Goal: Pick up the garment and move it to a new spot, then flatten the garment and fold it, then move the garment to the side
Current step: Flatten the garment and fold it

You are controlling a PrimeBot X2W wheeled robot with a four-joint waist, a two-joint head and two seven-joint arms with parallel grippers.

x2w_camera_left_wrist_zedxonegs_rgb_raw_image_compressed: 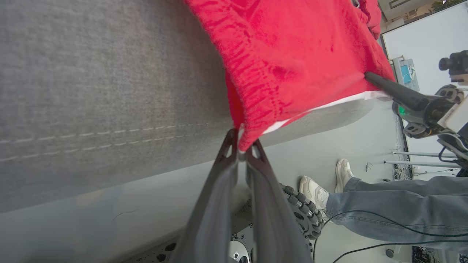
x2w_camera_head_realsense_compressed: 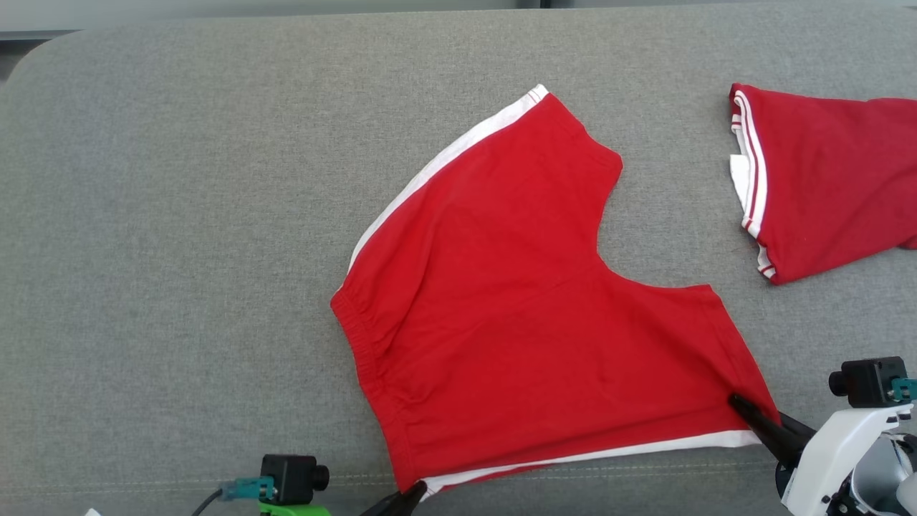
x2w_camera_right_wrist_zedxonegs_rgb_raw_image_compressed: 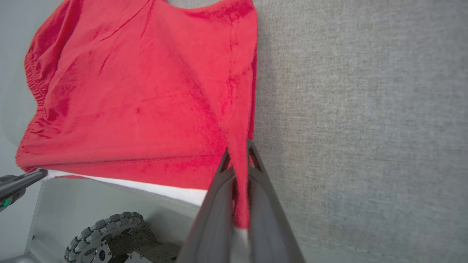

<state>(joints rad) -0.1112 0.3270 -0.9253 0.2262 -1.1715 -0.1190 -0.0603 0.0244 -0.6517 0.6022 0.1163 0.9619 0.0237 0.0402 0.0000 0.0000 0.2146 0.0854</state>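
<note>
The garment (x2w_camera_head_realsense_compressed: 516, 308) is a pair of red shorts with white side stripes, spread flat on the grey surface (x2w_camera_head_realsense_compressed: 179, 251). My left gripper (x2w_camera_head_realsense_compressed: 412, 493) is shut on its waistband corner at the near edge; the left wrist view has the red corner (x2w_camera_left_wrist_zedxonegs_rgb_raw_image_compressed: 243, 140) pinched between my fingers. My right gripper (x2w_camera_head_realsense_compressed: 741, 407) is shut on the near leg's hem corner, and in the right wrist view a fold of red cloth (x2w_camera_right_wrist_zedxonegs_rgb_raw_image_compressed: 239, 171) runs down between its fingers. The right gripper (x2w_camera_left_wrist_zedxonegs_rgb_raw_image_compressed: 369, 76) also appears in the left wrist view.
A second red garment with white trim (x2w_camera_head_realsense_compressed: 831, 179) lies at the right edge of the surface. The front edge of the surface (x2w_camera_left_wrist_zedxonegs_rgb_raw_image_compressed: 109, 171) runs just below the shorts. A person's legs and shoes (x2w_camera_left_wrist_zedxonegs_rgb_raw_image_compressed: 329, 190) stand on the floor beside my wheeled base (x2w_camera_left_wrist_zedxonegs_rgb_raw_image_compressed: 299, 212).
</note>
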